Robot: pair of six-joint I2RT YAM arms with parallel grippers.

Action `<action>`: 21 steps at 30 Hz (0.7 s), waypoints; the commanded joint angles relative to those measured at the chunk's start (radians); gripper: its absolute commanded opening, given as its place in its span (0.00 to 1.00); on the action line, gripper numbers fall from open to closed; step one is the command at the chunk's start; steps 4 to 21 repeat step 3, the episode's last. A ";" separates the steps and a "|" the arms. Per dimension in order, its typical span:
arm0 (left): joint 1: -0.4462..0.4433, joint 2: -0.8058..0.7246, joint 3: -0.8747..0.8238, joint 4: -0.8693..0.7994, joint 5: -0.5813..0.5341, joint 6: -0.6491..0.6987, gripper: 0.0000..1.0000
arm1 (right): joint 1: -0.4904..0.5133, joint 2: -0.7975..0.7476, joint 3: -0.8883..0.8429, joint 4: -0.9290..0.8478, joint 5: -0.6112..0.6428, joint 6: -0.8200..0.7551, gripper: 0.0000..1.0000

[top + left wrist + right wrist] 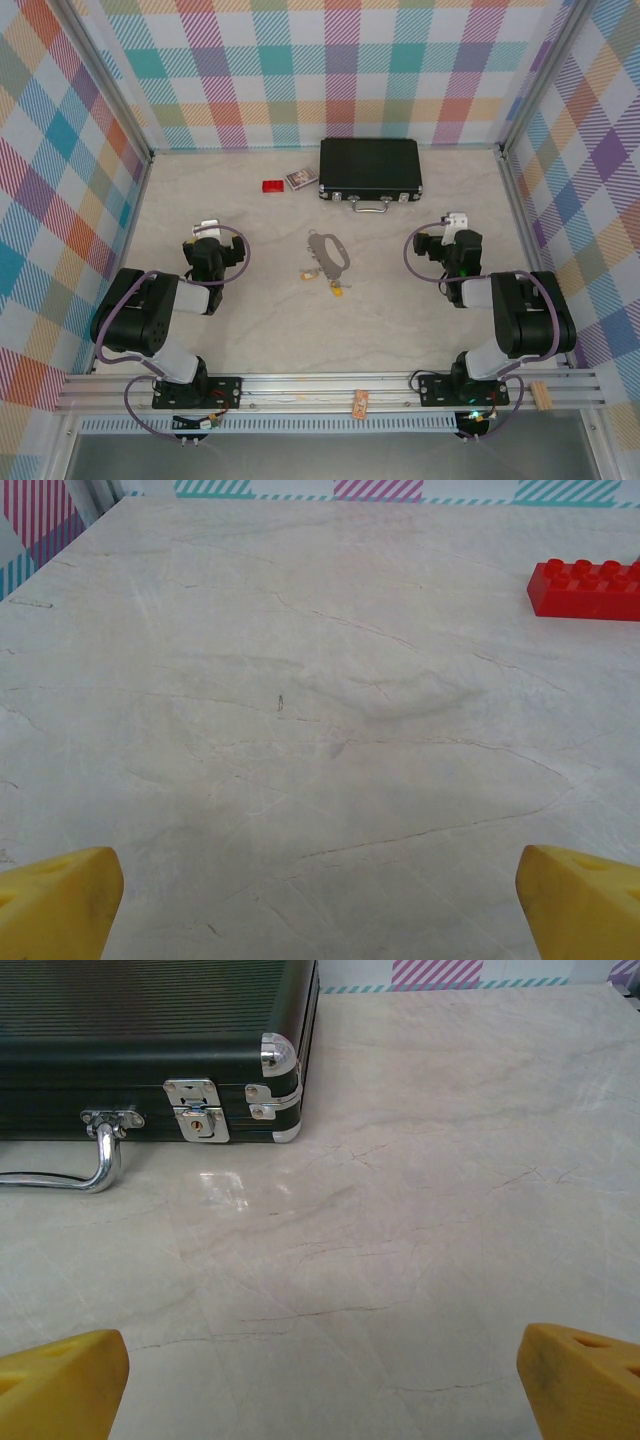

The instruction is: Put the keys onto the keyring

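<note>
Lying midway between the arms, keyring (330, 252) runs near-to-far, keys (339, 288) at its near end; left fingers (60, 900) and right fingers (60, 1380) both spread, empty.

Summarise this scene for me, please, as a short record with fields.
keyring: flat on the table, mid-table
keys: tiny, at the keyring's near side; whether attached is too small to tell
left pincer: open, empty, red block ahead
right pincer: open, empty, black case ahead
black case: closed, at the far edge
red block: beside the black case, apart from it
</note>
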 commanded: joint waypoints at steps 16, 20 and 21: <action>0.010 0.004 0.013 0.036 -0.005 -0.007 1.00 | -0.001 0.004 0.019 0.013 -0.015 0.018 0.99; 0.010 0.004 0.013 0.036 -0.005 -0.007 1.00 | -0.001 0.004 0.019 0.013 -0.015 0.018 0.99; 0.010 0.004 0.013 0.036 -0.005 -0.007 1.00 | -0.001 0.004 0.019 0.013 -0.015 0.018 0.99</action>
